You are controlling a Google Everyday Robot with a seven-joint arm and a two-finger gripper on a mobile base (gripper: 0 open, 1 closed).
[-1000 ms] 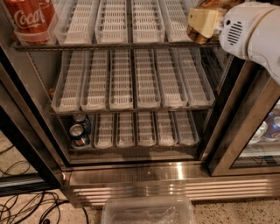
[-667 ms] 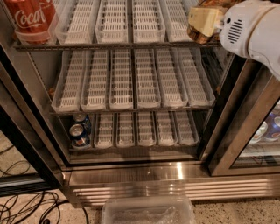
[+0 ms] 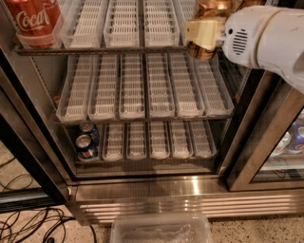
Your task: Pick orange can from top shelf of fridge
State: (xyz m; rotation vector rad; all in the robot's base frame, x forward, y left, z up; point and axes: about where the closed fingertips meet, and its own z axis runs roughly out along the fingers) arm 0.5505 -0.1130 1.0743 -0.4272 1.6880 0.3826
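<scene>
The orange can (image 3: pixel 213 7), shiny copper with dark marks, is at the right end of the top shelf (image 3: pixel 104 49) of the fridge (image 3: pixel 142 190), at the picture's top edge. My gripper (image 3: pixel 195 34), cream-coloured on a white arm, reaches in from the right and is shut on the can. One cream finger (image 3: pixel 203 33) crosses the can's front. The other finger is hidden behind it. The can's base (image 3: pixel 199 51) hangs just over the shelf's front rail.
A red Coca-Cola can (image 3: pixel 33 21) stands at the top shelf's left end. Two small blue cans (image 3: pixel 87 144) sit at the bottom rack's left. The glass door (image 3: pixel 266 142) stands open at the left. A clear plastic tub (image 3: pixel 161 230) and cables (image 3: pixel 28 228) lie on the floor.
My gripper and the orange can have shifted slightly left and down, toward the shelf's front rail. Nothing else has moved.
</scene>
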